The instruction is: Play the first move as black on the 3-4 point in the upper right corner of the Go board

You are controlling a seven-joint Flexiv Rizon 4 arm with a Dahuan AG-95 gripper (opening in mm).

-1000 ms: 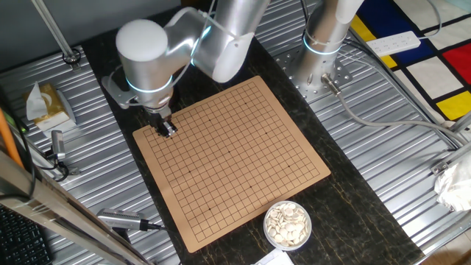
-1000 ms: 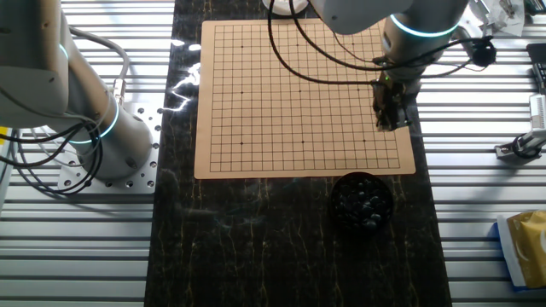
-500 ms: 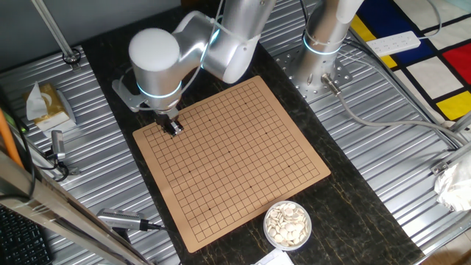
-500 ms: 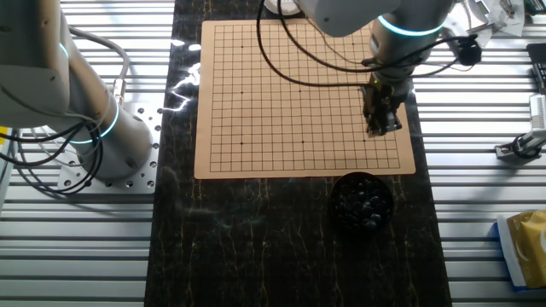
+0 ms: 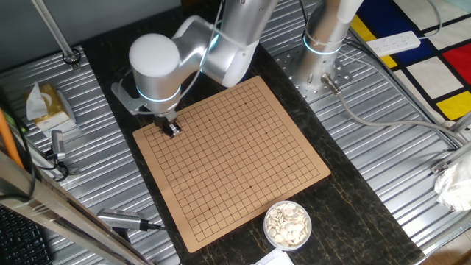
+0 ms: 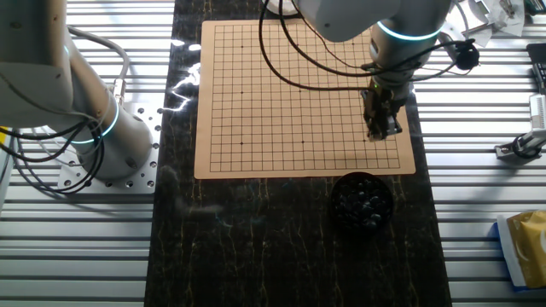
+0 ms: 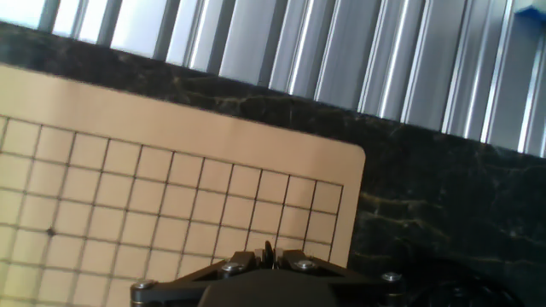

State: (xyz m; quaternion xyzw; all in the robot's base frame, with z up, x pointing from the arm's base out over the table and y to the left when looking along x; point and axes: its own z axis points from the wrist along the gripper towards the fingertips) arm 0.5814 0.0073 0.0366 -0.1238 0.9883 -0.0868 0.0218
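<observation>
Item: fingers (image 6: 381,132) hovering over Go board (image 6: 281,94) corner, apparently pinching a black stone (image 7: 268,251).
Risk: stone landing off the 3-4 point (image 6: 368,126), unmarked crossing being easily miscounted.

Gripper (image 6: 381,130) low over the Go board (image 6: 299,94), near its corner beside the bowl.
Fingers point down at the grid (too small to tell if they hold a stone); bowl of black stones (image 6: 363,201) sits on the dark mat just off the board edge.

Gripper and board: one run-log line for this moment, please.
gripper: over board corner near black-stone bowl | jaws: nearly closed | stone: not visible | board: empty
</observation>
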